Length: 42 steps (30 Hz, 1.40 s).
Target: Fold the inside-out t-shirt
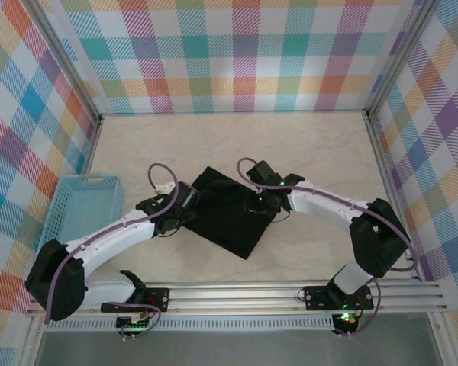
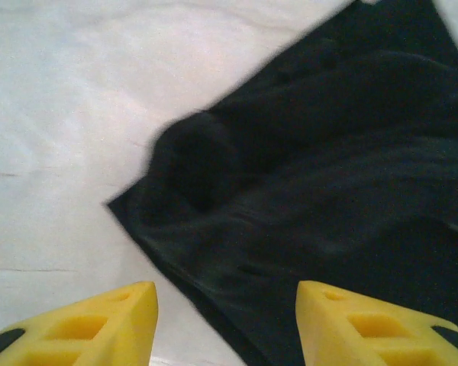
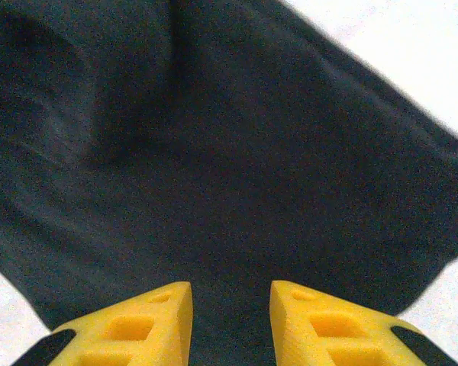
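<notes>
the shirt (image 1: 227, 217) lies at the middle of the surface (image 1: 305, 152) as a compact dark rectangle, turned so one corner points to the lower edge of the frame. it looks folded down already, so i judge the task to be in its late stage: tidying or one last fold.

the left tool (image 2: 225, 324) hangs low at the shirt's left corner with its fingers (image 2: 99, 320) spread wide. one finger is over bare surface and the other over cloth, with the hem running between them, and nothing is gripped. a rounded bulge sits near that corner.

the right tool (image 3: 230, 320) hovers over the right part of the shirt, its fingers a little apart with dark fabric beneath and nothing pinched that i can see.

next, each tool would need to drop onto an edge, close on all the layers at once, and lift together so the stack doesn't slide apart. the limp cloth may slip or bunch. a blue basket (image 1: 80, 217) sits at the left, well apart.
</notes>
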Tool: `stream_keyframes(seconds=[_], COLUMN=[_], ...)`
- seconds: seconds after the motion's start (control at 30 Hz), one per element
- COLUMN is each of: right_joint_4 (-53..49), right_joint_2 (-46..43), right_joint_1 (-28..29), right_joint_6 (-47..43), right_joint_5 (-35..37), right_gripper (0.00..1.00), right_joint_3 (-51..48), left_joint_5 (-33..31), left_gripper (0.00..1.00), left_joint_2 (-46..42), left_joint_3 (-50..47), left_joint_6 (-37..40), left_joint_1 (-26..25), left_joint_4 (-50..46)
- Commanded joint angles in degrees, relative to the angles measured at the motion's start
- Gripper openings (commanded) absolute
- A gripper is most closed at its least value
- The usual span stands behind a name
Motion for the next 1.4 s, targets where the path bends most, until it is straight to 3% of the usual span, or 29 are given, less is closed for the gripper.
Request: stream_keyframes(seconds=[0.0, 0.1, 0.27, 0.63, 0.8, 0.93, 1.17, 1.37], right_joint_4=[1.58, 3.22, 2.90, 2.78, -1.62, -6.22, -7.86, -2.88], right_joint_2=[4.84, 10.01, 19.02, 33.88, 42.57, 43.67, 32.29, 23.92], right_joint_1=[-0.19, -0.08, -0.03, -1.31, -3.43, -3.45, -3.94, -4.75], right_joint_6=[-6.63, -8.83, -11.64, -16.79, -17.50, -19.16, -21.54, -21.24], right_joint_5=[-1.85, -5.53, -5.70, -6.63, -9.83, -11.09, -8.49, -7.61], right_gripper=[0.31, 0.32, 0.32, 0.30, 0.30, 0.37, 0.52, 0.51], right_joint_3=[4.58, 8.55, 16.92, 39.62, 53.23, 60.69, 55.42, 39.59], left_joint_5=[0.67, 3.34, 5.20, 5.30, 5.28, 3.84, 2.16, 8.38], left_gripper=[0.51, 0.51, 0.50, 0.50, 0.50, 0.50, 0.55, 0.55], left_joint_2=[-0.11, 1.13, 4.35, 8.89, 7.89, 3.80, -3.61, 1.74], left_joint_3=[1.32, -1.32, -3.88, -8.76, -10.14, -10.19, -6.40, -2.94], left_joint_6=[-0.49, -2.04, -2.83, -2.77, -3.27, -2.77, 2.37, 6.09], left_joint_1=[-3.38, -3.89, -4.04, -4.10, -4.10, -4.03, -3.73, 1.44], left_joint_4=[1.17, 6.16, 10.00, 11.31, 11.49, 9.68, 7.93, 13.71])
